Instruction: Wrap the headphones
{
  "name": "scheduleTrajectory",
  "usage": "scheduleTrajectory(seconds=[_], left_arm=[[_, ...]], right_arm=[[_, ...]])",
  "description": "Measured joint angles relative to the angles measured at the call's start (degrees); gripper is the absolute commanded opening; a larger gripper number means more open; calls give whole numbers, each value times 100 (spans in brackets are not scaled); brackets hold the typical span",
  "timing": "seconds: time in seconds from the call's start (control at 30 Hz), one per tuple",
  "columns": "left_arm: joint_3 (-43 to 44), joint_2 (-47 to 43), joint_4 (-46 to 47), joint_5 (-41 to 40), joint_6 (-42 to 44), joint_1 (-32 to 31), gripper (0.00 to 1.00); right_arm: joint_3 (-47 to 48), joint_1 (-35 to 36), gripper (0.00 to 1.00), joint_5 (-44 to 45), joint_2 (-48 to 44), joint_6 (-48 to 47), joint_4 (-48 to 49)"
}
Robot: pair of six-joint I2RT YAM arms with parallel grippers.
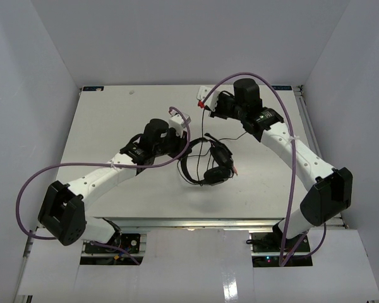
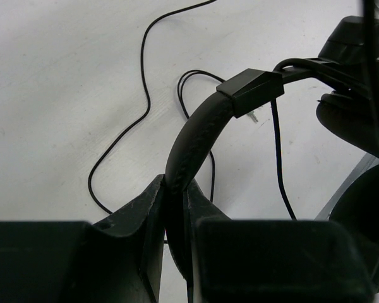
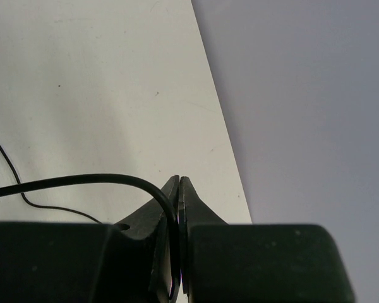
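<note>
Black over-ear headphones (image 1: 207, 169) hang in the air mid-way across the white desk (image 1: 107, 120), between the two arms

Left pincer (image 2: 175, 191) clamped on the padded black headband (image 2: 199, 136), low on its arc; the oval earcups (image 2: 357, 120) sit at the band's other end. Judged purpose: hold the set steady in the air while cord is led round it

Right pincer (image 3: 179, 188) shut on the thin black cord (image 3: 82, 181), beyond the headphones toward the desk's back edge. The cord curves away from the tips back toward the headphones. Judged purpose: keep a free length under control, ready to carry round the band

Slack loops of cord lie on the desk below the headband; one strand crosses the band near its slider. Wrapping looks barely begun

No box, pouch or tray in any view
</note>
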Motion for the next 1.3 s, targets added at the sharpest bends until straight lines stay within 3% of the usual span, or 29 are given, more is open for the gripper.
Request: scheduleTrajectory(seconds=[0.43,0.7,0.93,1.3], left_arm=[[48,-511,-122,-75,-104,-305,0],[284,-680,-321,-375,-94,-323,0],[1065,-681,-640,-423,-75,-325,0],[2569,-487,-970,-666,-180,-336,0]], right_arm=[[-46,-723,8,-708,324,635,146],[-585,-1140,8,-1136,204,993,261],[-1059,-1174,8,-1856,10,1552,407],[-1869,-1201,8,-3681,-30,3688,1833]])
